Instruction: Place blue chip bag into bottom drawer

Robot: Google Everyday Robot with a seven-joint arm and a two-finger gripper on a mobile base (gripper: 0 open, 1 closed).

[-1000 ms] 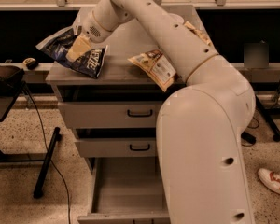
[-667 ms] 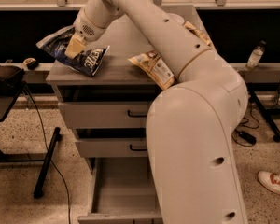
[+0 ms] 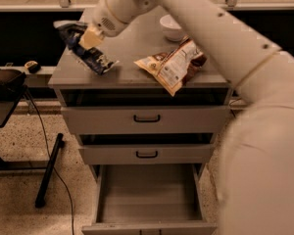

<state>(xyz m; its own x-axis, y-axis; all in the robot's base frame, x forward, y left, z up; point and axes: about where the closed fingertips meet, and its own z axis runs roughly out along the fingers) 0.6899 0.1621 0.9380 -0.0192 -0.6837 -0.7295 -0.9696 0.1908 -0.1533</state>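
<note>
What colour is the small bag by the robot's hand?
Dark navy, white lettering, in the camera view; the gripper is at the blue chip bag.

- This looks like a work room or a lab, not a home.
- A grey metal cabinet (image 3: 147, 124) with three drawers stands in the middle. Its bottom drawer (image 3: 149, 195) is pulled out.
- The floor (image 3: 14, 190) is hard and speckled. A black cable (image 3: 48, 153) runs over it on the left.
- A dark box (image 3: 5, 82) sits at the left edge, and a black stand leg (image 3: 49, 173) is near it.
- A long shelf (image 3: 24, 6) with metal posts runs along the far side.
- The robot's hand (image 3: 90, 37) is over the left of the tabletop (image 3: 132, 45), pinching the blue chip bag (image 3: 94, 60).
</note>
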